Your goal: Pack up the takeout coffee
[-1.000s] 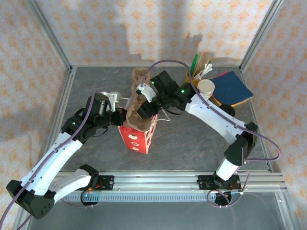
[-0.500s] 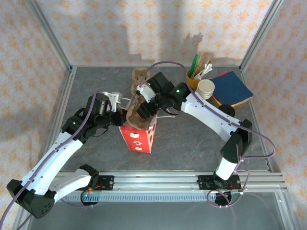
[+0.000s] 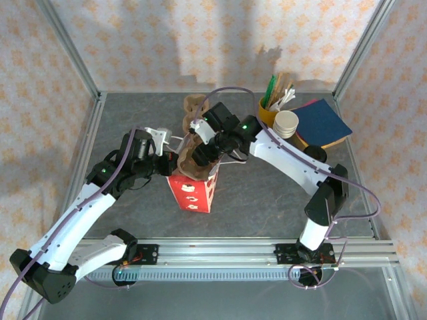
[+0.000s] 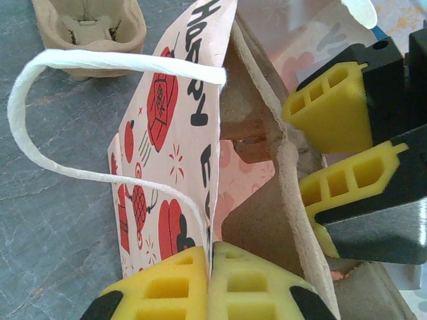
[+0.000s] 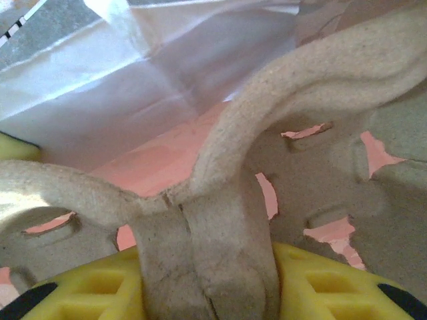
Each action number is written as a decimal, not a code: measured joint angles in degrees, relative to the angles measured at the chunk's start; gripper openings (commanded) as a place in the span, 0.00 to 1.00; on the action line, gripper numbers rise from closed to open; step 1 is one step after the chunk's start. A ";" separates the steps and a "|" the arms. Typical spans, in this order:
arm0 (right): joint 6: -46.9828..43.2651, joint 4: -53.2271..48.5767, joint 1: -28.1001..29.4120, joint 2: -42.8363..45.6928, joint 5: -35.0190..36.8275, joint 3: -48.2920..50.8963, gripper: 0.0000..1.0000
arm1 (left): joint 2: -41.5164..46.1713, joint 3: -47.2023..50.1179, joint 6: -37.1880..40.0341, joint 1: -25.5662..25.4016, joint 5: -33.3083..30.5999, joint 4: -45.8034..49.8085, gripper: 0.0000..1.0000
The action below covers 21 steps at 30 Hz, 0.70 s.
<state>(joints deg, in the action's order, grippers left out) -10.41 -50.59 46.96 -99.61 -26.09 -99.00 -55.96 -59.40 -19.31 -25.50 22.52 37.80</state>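
A red-and-white paper bag [image 3: 193, 193] [image 4: 167, 113] with white rope handles stands at the table's middle. My left gripper [image 3: 170, 163] [image 4: 210, 253] is shut on the bag's top edge. My right gripper [image 3: 203, 155] [image 5: 207, 267] is shut on the centre handle of a brown pulp cup carrier [image 3: 192, 150] [image 5: 300, 80], which sits partly inside the bag's mouth. The right gripper's yellow fingers [image 4: 333, 107] appear in the left wrist view. A small dark cup with a black lid, apparently the takeout coffee [image 3: 315, 153], stands behind the right forearm, partly hidden.
A second pulp carrier [image 3: 193, 105] [image 4: 87, 23] lies behind the bag. At the back right are a yellow cup of sticks and straws [image 3: 270, 107], a stack of white cups [image 3: 287, 122] and blue napkins [image 3: 323, 120]. Metal frame posts border the table.
The right gripper has moved slightly down with the carrier, pushing it further into the bag's mouth. The left gripper still holds the bag's edge.
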 measured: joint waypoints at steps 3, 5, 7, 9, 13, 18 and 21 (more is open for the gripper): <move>0.31 -0.28 0.09 -0.74 0.70 0.00 0.43 | -0.07 0.13 0.31 0.00 0.26 -0.20 0.00; 0.57 -0.68 0.13 -1.14 1.70 0.00 0.43 | -0.04 0.37 0.39 -0.02 0.70 -0.42 0.00; 0.68 -1.11 0.13 -1.27 2.60 -0.02 0.43 | -0.04 0.48 0.42 -0.02 1.09 -0.81 0.00; 0.83 -2.01 0.13 -1.27 3.80 0.00 0.43 | -0.04 0.52 0.39 -0.02 1.42 -1.31 0.00; 1.01 -3.26 0.26 -1.27 5.79 0.00 0.43 | -0.04 0.66 0.39 -0.02 2.56 -1.92 0.00; 0.98 -3.98 1.73 -1.29 8.39 0.17 0.44 | -0.07 0.74 0.37 -0.02 3.02 -2.40 0.00; 0.96 -4.15 2.51 -1.62 9.64 0.31 0.44 | -0.07 0.76 0.13 -0.02 2.97 -2.56 0.00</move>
<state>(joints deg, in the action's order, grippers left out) -9.45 -54.74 49.47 -101.23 -16.45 -98.70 -56.03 -58.63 -19.18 -25.52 25.50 35.24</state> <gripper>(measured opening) 0.441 0.060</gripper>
